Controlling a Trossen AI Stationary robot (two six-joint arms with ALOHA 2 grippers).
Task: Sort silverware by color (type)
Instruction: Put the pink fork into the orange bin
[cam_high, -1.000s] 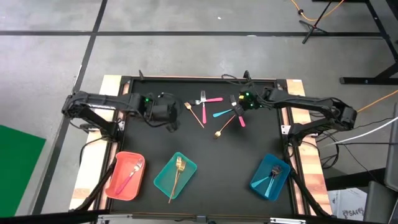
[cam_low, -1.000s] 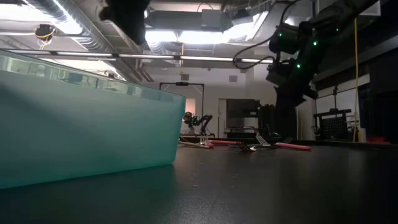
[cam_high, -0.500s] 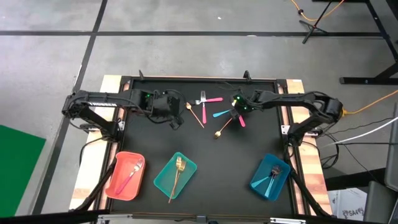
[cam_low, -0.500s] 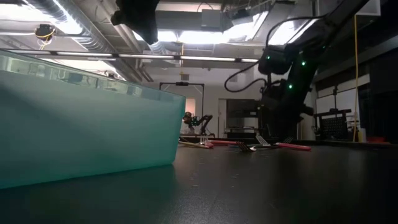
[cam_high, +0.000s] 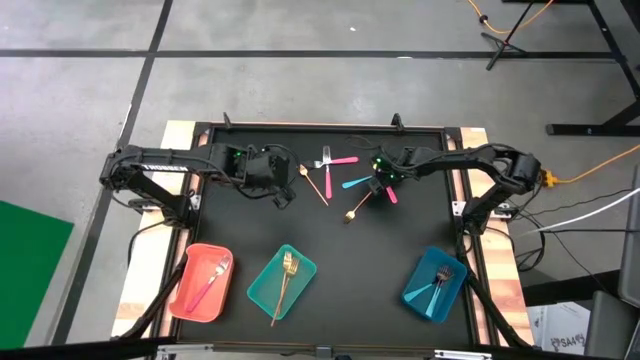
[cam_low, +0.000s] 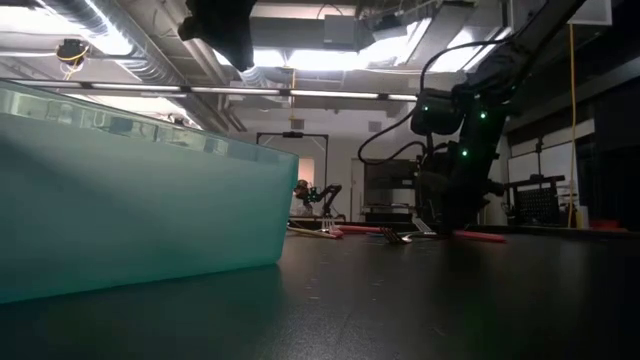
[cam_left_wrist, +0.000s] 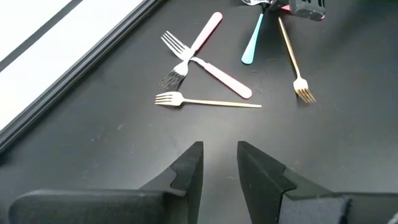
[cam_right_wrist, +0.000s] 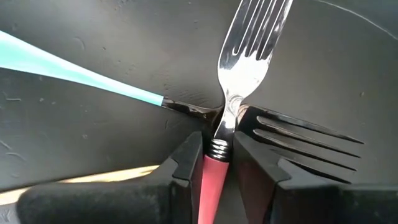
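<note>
The right gripper (cam_right_wrist: 216, 160) straddles the pink-handled fork (cam_right_wrist: 239, 59) at its neck, fingers not yet pinching — thin, stiff, light, likely slippery.

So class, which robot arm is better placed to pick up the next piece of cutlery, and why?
The right. The right gripper already straddles the pink-handled silver fork lying on the black table, while the left gripper hovers open, short of the pile.
</note>
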